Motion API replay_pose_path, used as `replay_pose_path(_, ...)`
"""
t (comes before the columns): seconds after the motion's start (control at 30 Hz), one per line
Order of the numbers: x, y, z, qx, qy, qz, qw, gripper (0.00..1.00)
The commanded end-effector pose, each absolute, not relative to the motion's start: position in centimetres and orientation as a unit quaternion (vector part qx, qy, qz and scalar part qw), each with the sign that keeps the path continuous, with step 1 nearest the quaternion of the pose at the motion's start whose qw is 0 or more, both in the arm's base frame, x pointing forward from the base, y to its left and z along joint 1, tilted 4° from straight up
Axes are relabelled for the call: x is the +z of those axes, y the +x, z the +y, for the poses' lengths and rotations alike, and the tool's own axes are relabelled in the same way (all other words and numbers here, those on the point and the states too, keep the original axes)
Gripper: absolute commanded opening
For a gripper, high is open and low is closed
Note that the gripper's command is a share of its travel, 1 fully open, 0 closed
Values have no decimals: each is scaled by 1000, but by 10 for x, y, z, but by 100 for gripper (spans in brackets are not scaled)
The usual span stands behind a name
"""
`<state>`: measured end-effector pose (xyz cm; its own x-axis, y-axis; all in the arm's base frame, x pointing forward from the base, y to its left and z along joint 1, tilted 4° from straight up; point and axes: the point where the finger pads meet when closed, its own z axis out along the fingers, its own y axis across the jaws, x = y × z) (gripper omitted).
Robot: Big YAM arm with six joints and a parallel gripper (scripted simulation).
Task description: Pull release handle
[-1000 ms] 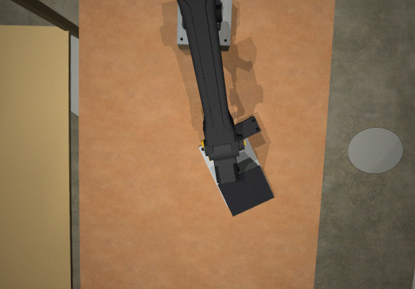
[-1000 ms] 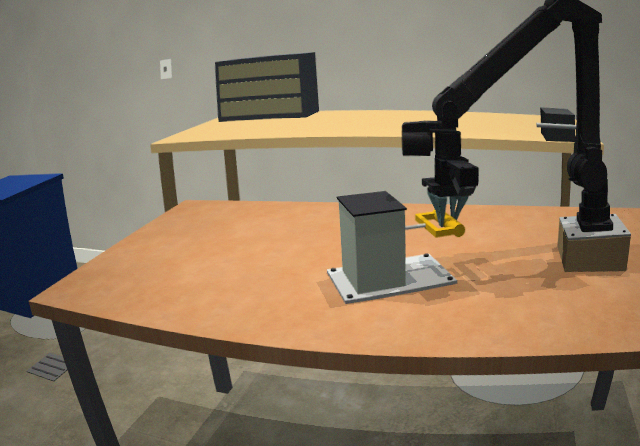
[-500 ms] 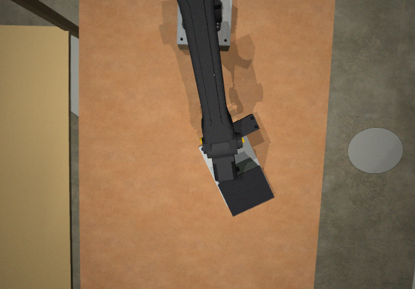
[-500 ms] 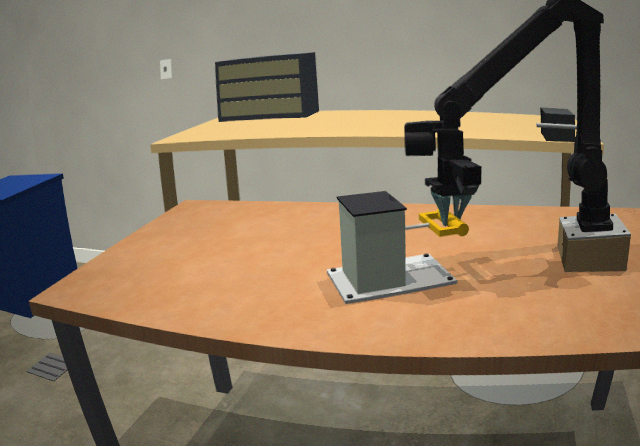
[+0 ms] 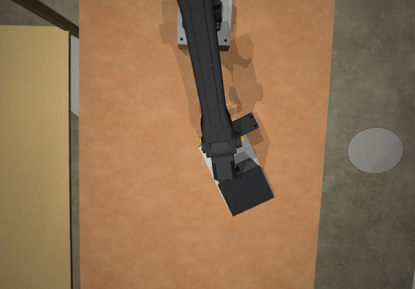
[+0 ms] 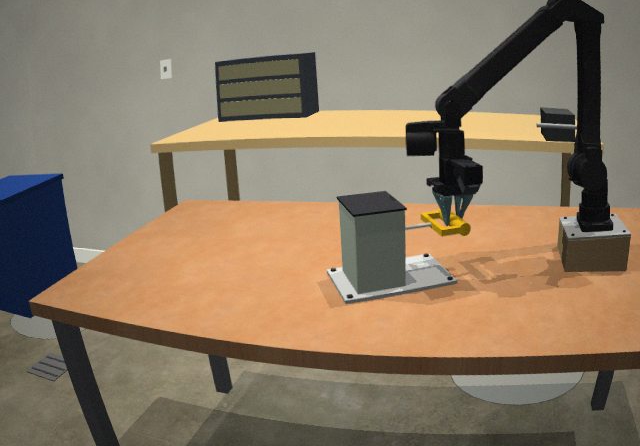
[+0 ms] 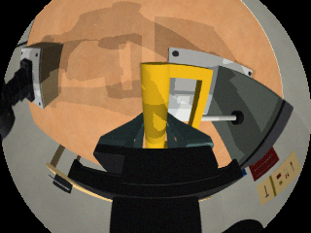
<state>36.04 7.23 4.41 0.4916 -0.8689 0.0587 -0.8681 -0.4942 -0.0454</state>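
We note a yellow D-shaped release handle (image 6: pixel 445 224), lying level on a thin grey rod (image 6: pixel 417 227) drawn out of the grey black-topped housing (image 6: pixel 372 245), above the table.

The arm's base (image 6: pixel 620 234) stands on the table (image 6: pixel 206 276) by one edge; the housing (image 6: pixel 372 245) sits mid-table, its release handle (image 6: pixel 445 224) toward the base.

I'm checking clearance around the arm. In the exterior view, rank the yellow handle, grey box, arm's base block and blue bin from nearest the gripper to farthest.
1. Yellow handle: held in the gripper, right below it.
2. Grey box: just to its left.
3. Arm's base block: on the table's right side.
4. Blue bin: off the table, far left.
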Motion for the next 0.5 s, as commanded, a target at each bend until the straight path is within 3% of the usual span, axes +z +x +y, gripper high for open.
replay_pose_path(0.0,55,326,54,-14,-864,503,-18,0)
replay_pose_path(0.47,56,324,52,-13,-863,505,-22,0)
